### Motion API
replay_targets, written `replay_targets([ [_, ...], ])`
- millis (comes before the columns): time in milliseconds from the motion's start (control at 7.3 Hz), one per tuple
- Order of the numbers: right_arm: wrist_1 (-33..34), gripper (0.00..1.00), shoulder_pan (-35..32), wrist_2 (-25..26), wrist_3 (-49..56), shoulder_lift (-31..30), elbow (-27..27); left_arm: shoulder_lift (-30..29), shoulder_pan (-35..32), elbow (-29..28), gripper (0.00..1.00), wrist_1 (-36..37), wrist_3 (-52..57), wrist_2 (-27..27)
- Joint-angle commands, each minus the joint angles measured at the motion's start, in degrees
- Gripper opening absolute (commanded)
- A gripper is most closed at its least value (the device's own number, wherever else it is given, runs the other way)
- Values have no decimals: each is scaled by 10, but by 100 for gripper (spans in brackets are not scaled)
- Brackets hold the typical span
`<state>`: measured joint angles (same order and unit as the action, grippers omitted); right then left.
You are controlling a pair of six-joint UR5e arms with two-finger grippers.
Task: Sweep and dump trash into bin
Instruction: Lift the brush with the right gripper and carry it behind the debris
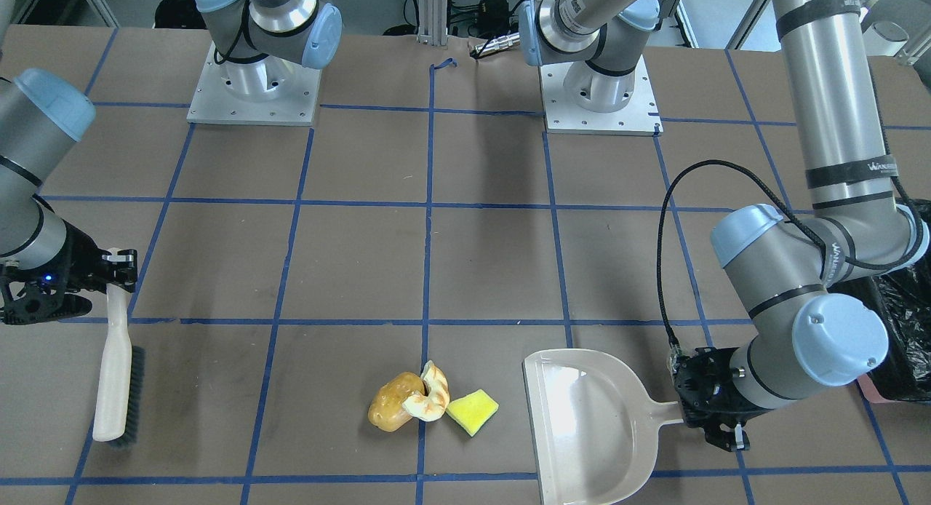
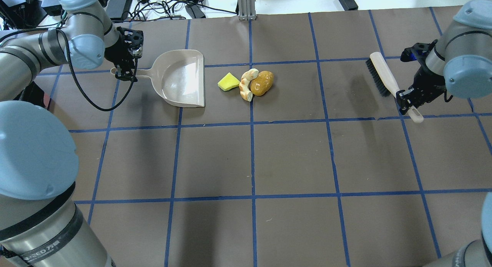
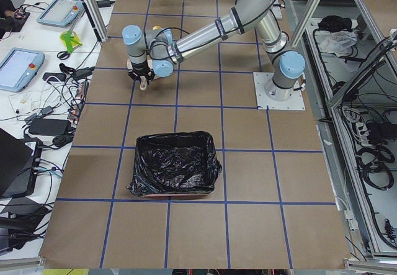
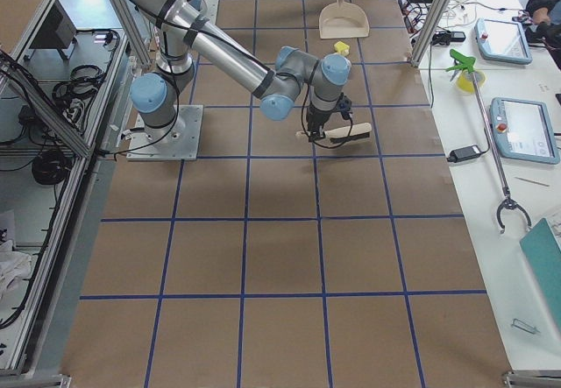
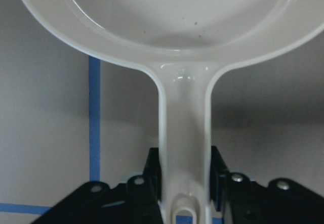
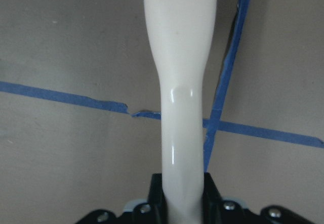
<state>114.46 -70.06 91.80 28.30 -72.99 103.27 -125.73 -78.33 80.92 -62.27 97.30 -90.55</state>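
Hands first: left hand is found pinched on the handle of the beige dustpan, with a finger pressed against each side near the handle's end. The right hand is clamped the same way on the handle of the brush.

Trash is noted in one cluster on the bench. The potato is touched by the cream slice, and the yellow wedge lies just beside the slice on the dustpan side. The dustpan mouth is turned toward the cluster, near the wedge but apart from it. The brush is held well apart on the cluster's other side, bristles facing the trash. Whether the bristles touch the bench cannot be told. The bin, lined in black, stands on the robot's left, well apart from the dustpan.

The sweep is judged not yet begun. For a clean stroke:
- The brush should be set down behind the potato, with its bristles on the bench and its long side square to the dustpan mouth.
- One slow stroke, centred on the cluster, is advised, since the rounded potato is likely to roll off sideways.
- The dustpan lip should be pressed flat and braced, so the wedge is not driven under it and the pan is not shoved back.
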Motion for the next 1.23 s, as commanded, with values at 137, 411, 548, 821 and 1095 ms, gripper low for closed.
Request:
replay_targets([
  [137, -6, 0, -131, -26, -237, 2, -11, 4, -7, 6, 0, 0, -4, -14],
  [411, -6, 0, -204, -35, -362, 0, -10, 3, -17, 4, 0, 1, -8, -15],
  [548, -7, 0, -238, -46, -417, 1, -9, 2, -17, 4, 0, 1, -7, -15],
  [821, -10, 0, -303, -51, -495, 8, -9, 1, -17, 4, 0, 1, -7, -15],
  [1095, -12, 0, -316, -78, -524, 14, -9, 1, -17, 3, 0, 1, -7, -14],
])
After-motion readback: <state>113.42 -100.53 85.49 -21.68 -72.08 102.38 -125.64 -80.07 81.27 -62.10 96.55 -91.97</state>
